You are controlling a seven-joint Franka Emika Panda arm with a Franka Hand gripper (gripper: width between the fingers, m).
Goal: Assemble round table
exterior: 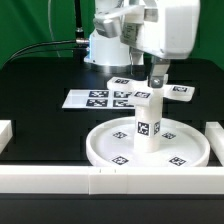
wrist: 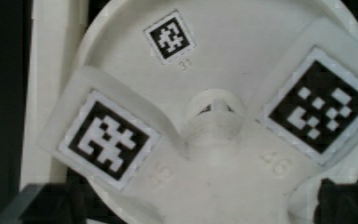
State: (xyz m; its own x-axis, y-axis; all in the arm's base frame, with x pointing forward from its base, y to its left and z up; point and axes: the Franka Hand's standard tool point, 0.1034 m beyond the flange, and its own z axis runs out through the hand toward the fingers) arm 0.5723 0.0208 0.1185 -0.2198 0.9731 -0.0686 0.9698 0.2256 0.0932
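The large round disc (exterior: 118,150) lies flat on the black table with its tags facing up. The short thick post (exterior: 147,118) stands upright at its centre. My gripper (exterior: 155,76) hangs straight over the post's top, open, with nothing gripped. In the wrist view the raised hub of the piece on the post (wrist: 211,165) fills the middle between my dark fingers (wrist: 44,205), and tagged white arms spread round it. A small tagged white piece (exterior: 179,93), probably the cross-shaped one, sits on top of the post.
The marker board (exterior: 92,99) lies flat behind the disc toward the exterior view's left. Long white border bars run along the front (exterior: 90,182), the left (exterior: 5,135) and the right (exterior: 214,140).
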